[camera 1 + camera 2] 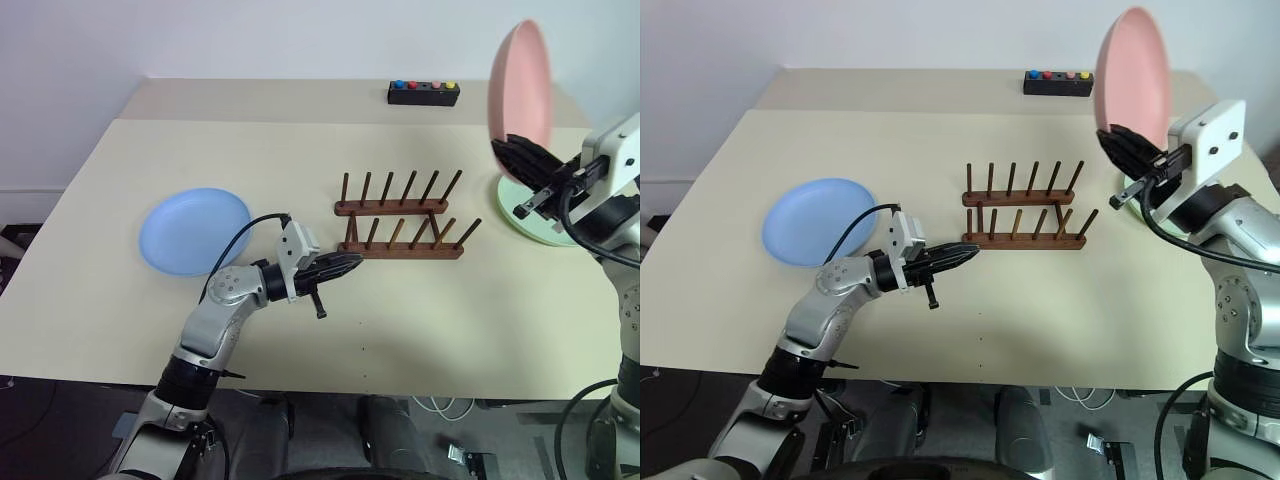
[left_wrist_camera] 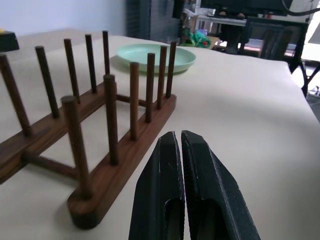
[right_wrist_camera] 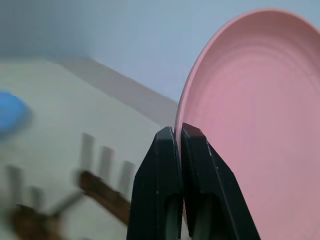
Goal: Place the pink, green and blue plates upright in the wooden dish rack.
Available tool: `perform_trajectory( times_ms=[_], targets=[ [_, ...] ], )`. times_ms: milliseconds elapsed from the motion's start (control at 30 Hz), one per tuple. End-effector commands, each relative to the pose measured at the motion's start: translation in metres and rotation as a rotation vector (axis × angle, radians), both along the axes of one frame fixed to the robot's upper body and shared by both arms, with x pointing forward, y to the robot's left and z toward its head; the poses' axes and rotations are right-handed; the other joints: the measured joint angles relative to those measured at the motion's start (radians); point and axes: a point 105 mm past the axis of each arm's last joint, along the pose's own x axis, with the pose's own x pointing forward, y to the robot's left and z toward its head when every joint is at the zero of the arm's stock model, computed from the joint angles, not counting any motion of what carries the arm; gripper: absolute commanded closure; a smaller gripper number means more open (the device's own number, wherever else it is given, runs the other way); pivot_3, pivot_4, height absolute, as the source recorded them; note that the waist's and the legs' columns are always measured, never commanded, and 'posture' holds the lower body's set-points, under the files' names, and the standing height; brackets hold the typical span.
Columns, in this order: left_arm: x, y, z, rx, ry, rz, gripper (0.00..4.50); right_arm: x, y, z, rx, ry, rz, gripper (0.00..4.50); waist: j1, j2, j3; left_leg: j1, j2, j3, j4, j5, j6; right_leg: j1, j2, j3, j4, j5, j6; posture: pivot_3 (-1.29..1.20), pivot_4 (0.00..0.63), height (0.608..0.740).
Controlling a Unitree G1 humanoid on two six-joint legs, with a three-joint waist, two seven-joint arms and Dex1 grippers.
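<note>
so far nothing stands in the small dark brown wooden dish rack (image 1: 401, 217), which sits near the middle of the pale beige table (image 1: 480, 320) with all its upright pegs bare. the round pink plate (image 1: 1132, 77) is the one in hand: the right gripper (image 1: 1132, 148) has its two black fingers pinched shut on the plate's rim and holds it up on edge in the air, above the table's right side and well apart from the rack. under it the pale green round plate (image 1: 528, 218) lies flat on the table, to the right of the rack. the light blue round plate (image 1: 193, 231) lies flat too, off to the rack's left. the left gripper (image 1: 345, 266) hovers just beside the near rail's left end, fingers pressed together on nothing. a small black box with coloured buttons (image 1: 424, 93) rests at the far edge. by my reckoning the job is in its first third: the pink plate is lifted but not yet slotted, and green and blue are untouched.
</note>
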Motion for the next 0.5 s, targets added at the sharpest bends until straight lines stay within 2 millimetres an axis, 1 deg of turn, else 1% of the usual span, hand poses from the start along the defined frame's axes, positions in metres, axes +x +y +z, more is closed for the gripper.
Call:
perform_trajectory(
  times_ms=[33, 200, 300, 367, 500],
  targets=[
    [-0.006, -0.001, 0.012, -0.044, -0.024, -0.005, 4.39, -0.016, 0.019, 0.015, 0.111, -0.006, 0.204, 4.42, -0.001, 0.0, 0.0, 0.0, 0.0, 0.0, 0.0, 0.0, 0.0, 0.0, 0.0, 0.0, 0.0, 0.0, 0.0, 0.0, 0.15, 0.734],
    [-0.008, -0.001, 0.011, -0.051, -0.01, 0.008, 4.39, -0.011, 0.01, 0.009, 0.245, 0.065, 0.237, 4.42, 0.0, 0.0, 0.0, 0.0, 0.0, 0.0, -0.001, 0.0, 0.0, 0.0, 0.0, 0.0, 0.0, 0.0, 0.0, 0.0, 0.15, 0.734],
    [-0.009, 0.0, 0.011, -0.053, -0.005, 0.014, 4.39, -0.014, 0.009, 0.011, 0.313, 0.091, 0.293, 4.42, -0.001, 0.0, 0.0, 0.0, 0.0, 0.0, 0.0, 0.0, 0.0, 0.0, 0.0, 0.0, 0.0, 0.0, 0.0, 0.0, 0.15, 0.734],
    [-0.009, 0.0, 0.011, -0.052, -0.004, 0.016, 4.39, -0.013, 0.008, 0.01, 0.329, 0.103, 0.298, 4.42, -0.001, 0.0, 0.0, 0.0, 0.0, 0.0, -0.001, 0.0, 0.0, -0.001, 0.0, 0.0, 0.0, 0.0, 0.0, 0.0, 0.15, 0.734],
    [-0.008, 0.001, 0.011, -0.048, -0.006, 0.017, 4.39, -0.01, 0.0, -0.003, 0.361, 0.18, 0.296, 4.42, -0.001, 0.0, 0.0, -0.001, 0.0, 0.0, -0.001, 0.0, 0.0, -0.002, 0.0, 0.0, 0.0, 0.0, 0.0, 0.0, 0.15, 0.734]
  ],
)
